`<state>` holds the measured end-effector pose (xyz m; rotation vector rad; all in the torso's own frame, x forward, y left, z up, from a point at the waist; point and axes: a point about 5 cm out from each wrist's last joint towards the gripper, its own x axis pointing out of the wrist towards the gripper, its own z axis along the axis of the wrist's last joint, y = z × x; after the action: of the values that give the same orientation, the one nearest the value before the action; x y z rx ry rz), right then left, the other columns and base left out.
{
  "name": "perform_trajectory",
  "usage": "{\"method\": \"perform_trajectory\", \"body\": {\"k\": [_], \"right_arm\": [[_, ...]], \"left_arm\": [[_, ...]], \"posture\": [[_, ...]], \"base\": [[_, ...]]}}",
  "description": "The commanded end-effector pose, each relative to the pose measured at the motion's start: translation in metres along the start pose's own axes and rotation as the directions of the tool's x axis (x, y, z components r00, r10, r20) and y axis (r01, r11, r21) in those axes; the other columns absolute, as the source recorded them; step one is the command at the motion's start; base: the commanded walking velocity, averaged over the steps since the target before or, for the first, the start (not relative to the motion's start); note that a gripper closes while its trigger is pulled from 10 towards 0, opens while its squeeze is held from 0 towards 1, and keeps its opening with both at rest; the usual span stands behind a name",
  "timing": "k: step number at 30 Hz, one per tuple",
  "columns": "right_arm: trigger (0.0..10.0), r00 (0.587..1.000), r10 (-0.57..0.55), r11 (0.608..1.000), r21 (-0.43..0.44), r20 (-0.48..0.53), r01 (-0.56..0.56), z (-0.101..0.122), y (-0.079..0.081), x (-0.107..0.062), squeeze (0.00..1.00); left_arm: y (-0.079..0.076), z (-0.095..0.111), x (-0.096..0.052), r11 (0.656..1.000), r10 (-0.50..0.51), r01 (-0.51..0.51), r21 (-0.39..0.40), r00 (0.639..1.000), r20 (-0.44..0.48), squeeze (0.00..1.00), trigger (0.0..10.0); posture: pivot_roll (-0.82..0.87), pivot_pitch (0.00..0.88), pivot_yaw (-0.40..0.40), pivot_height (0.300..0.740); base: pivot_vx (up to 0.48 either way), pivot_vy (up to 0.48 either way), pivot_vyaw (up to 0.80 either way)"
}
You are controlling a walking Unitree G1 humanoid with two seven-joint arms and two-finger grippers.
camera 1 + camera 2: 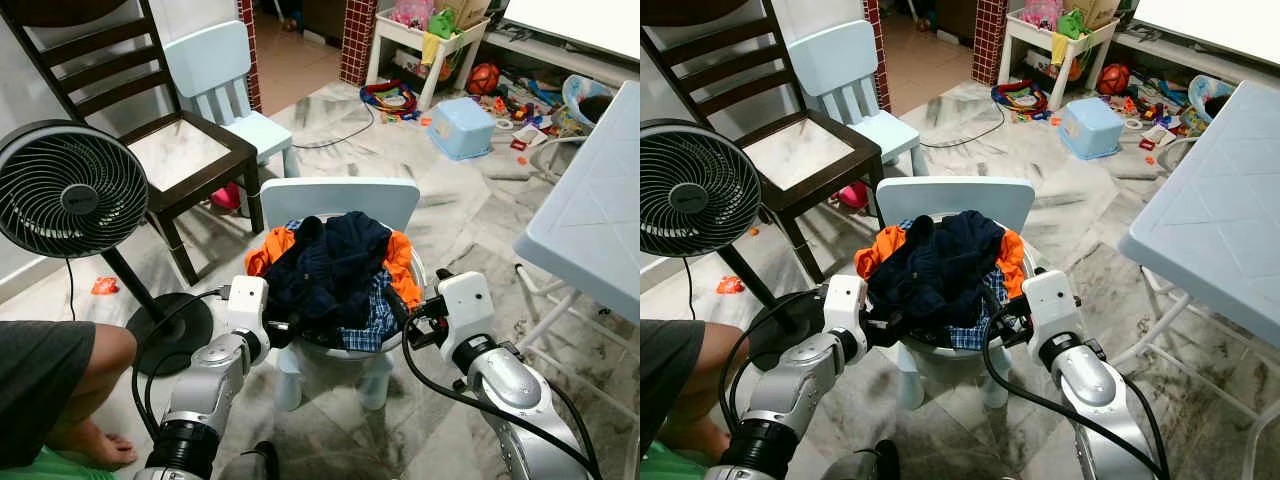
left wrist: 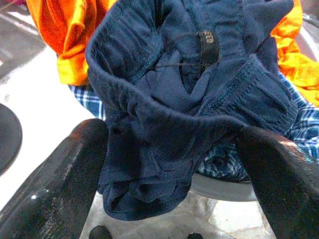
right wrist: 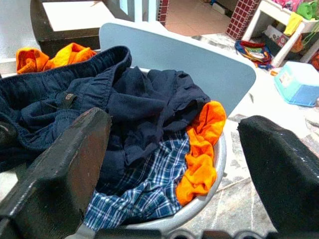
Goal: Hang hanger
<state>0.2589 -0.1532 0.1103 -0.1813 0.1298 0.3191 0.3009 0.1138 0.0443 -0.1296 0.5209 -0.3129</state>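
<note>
A heap of clothes fills a grey basin [image 3: 204,196] on a small white chair [image 1: 340,200] in front of me. A navy garment [image 1: 335,265] lies on top, with orange cloth [image 1: 272,245] and blue plaid cloth [image 1: 375,325] beneath it. My left gripper [image 1: 283,328] is at the basin's left rim. It stands open, and the navy waistband [image 2: 164,114] hangs between its wide-spread fingers [image 2: 60,174]. My right gripper [image 1: 405,315] is at the basin's right rim, open, with its fingers [image 3: 55,174] apart over the plaid and orange cloth. I see no hanger.
A black floor fan [image 1: 65,190] and a dark wooden chair [image 1: 185,150] stand to the left, with a light blue child's chair [image 1: 215,70] behind them. A white table [image 1: 590,220] juts in on the right. A person's leg [image 1: 60,370] is at the lower left. Toys and a blue bin [image 1: 460,128] litter the far floor.
</note>
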Motion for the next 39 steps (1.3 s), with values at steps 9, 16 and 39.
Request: {"method": "perform_trajectory", "body": {"k": [9,16,39], "right_arm": [[10.0,1.000,-0.003,1.000,-0.009,0.005,0.003,0.003,-0.002,-0.004,0.00],[10.0,1.000,0.000,1.000,-0.007,0.004,0.000,0.003,0.000,-0.004,0.00],[10.0,1.000,0.001,1.000,-0.004,0.004,-0.001,0.003,0.002,-0.002,0.00]], "left_arm": [[-0.014,0.004,0.009,0.998,-0.029,0.030,0.060,0.999,-0.012,0.00,10.0],[-0.026,0.007,0.010,0.995,-0.060,0.060,0.077,0.998,-0.014,0.00,10.0],[-0.030,-0.013,-0.003,0.973,-0.087,0.116,0.198,0.985,-0.149,0.00,10.0]], "posture": [[-0.05,0.137,-0.022,0.740],[-0.05,0.139,-0.022,0.740],[-0.04,0.134,-0.017,0.740]], "base": [[0.000,0.000,0.00],[0.000,0.000,0.00],[0.000,0.000,0.00]]}}
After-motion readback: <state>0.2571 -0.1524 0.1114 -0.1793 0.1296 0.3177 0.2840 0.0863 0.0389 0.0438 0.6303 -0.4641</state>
